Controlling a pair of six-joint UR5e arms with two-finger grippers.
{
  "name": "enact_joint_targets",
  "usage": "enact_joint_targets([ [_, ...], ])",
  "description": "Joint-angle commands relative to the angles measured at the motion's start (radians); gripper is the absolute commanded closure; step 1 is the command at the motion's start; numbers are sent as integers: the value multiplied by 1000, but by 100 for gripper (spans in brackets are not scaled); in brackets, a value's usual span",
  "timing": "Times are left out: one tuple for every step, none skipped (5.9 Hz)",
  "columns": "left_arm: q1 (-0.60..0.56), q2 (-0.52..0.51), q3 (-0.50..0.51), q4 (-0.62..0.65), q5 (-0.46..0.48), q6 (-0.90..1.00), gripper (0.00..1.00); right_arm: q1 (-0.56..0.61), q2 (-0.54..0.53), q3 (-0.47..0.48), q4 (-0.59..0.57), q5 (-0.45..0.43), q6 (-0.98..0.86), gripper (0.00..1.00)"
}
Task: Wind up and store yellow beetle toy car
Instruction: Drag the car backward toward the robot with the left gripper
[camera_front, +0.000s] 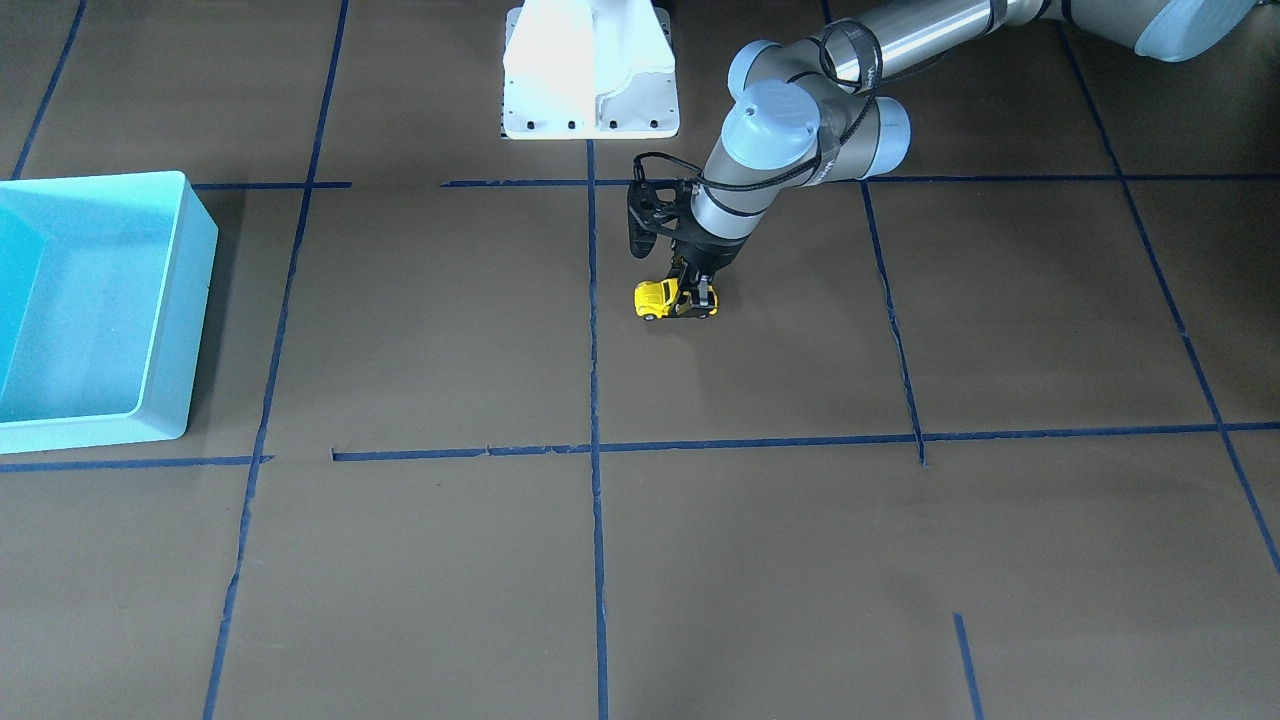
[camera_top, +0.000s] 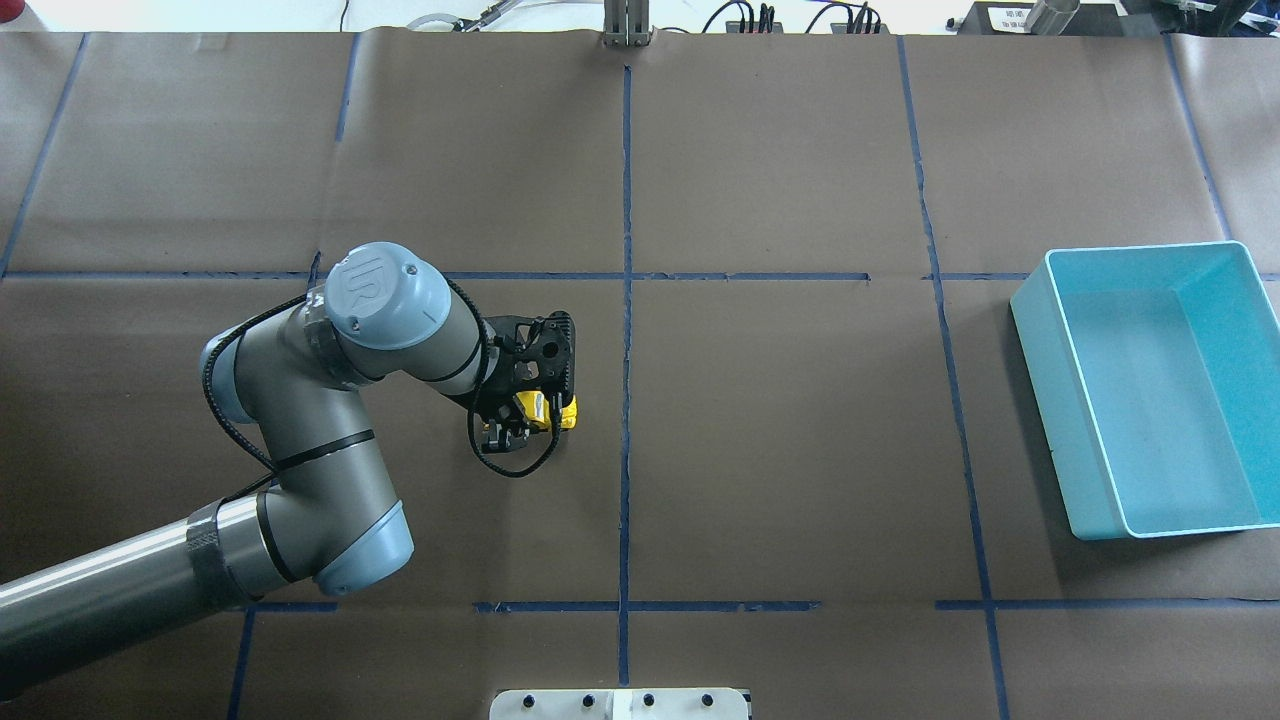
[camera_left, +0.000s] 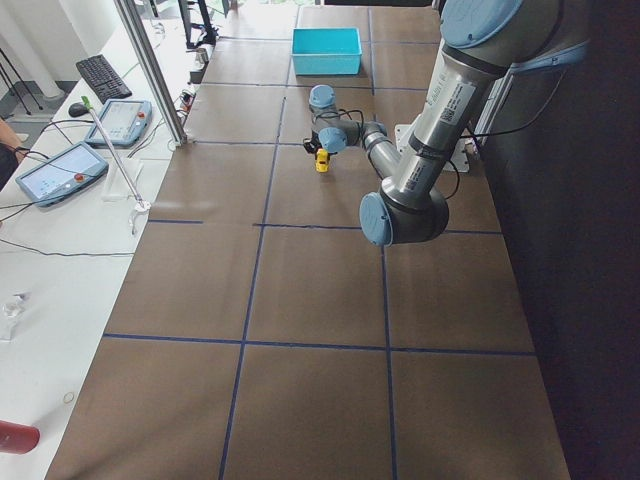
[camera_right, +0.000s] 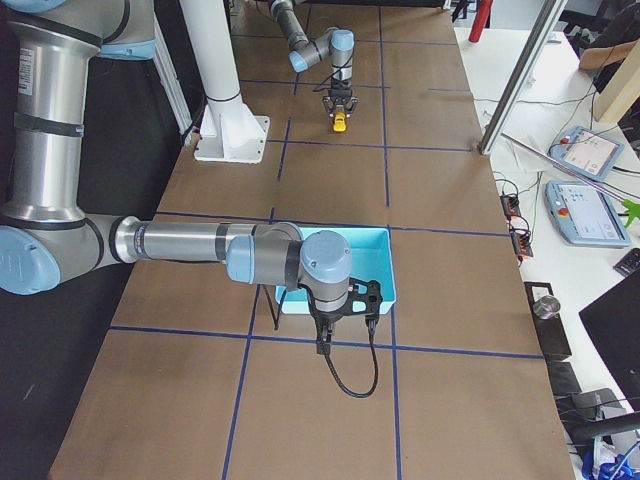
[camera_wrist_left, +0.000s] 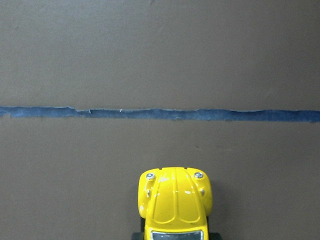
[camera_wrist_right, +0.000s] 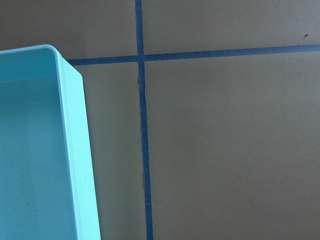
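Note:
The yellow beetle toy car (camera_front: 652, 297) stands on its wheels on the brown table near the middle tape line. My left gripper (camera_front: 694, 303) comes down on its rear half, with one finger on each side of the body, shut on it. From overhead the car (camera_top: 560, 410) sticks out from under the gripper (camera_top: 512, 428). The left wrist view shows only the car's hood (camera_wrist_left: 175, 200), pointing at a blue tape line. My right gripper (camera_right: 345, 318) hangs at the near edge of the teal bin (camera_right: 385, 268); I cannot tell whether it is open or shut.
The teal bin (camera_top: 1040, 370) stands open and empty at the table's right end, far from the car; it also shows in the front-facing view (camera_front: 185, 300) and the right wrist view (camera_wrist_right: 75, 150). The white robot base (camera_front: 590, 70) stands at the table's edge.

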Motion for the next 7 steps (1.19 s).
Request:
enact_joint_targets([
  [-7,58,-15,-51,-4,2,100,0,0,0,-1,-1,0,0],
  [-15,90,-20,-94,-7,2,100,0,0,0,-1,-1,0,0],
  [-35,115,-20,-119,-32,2,100,0,0,0,-1,-1,0,0],
  [-47,139,-21,-125,-52,17,99,0,0,0,1,-1,0,0],
  [-62,181,-24,-162,-55,58,98,0,0,0,1,-1,0,0],
  [-90,237,-29,-214,-92,63,95,0,0,0,1,1,0,0],
  [-94,312,-67,-236,-90,69,90,0,2,2,1,1,2,0],
])
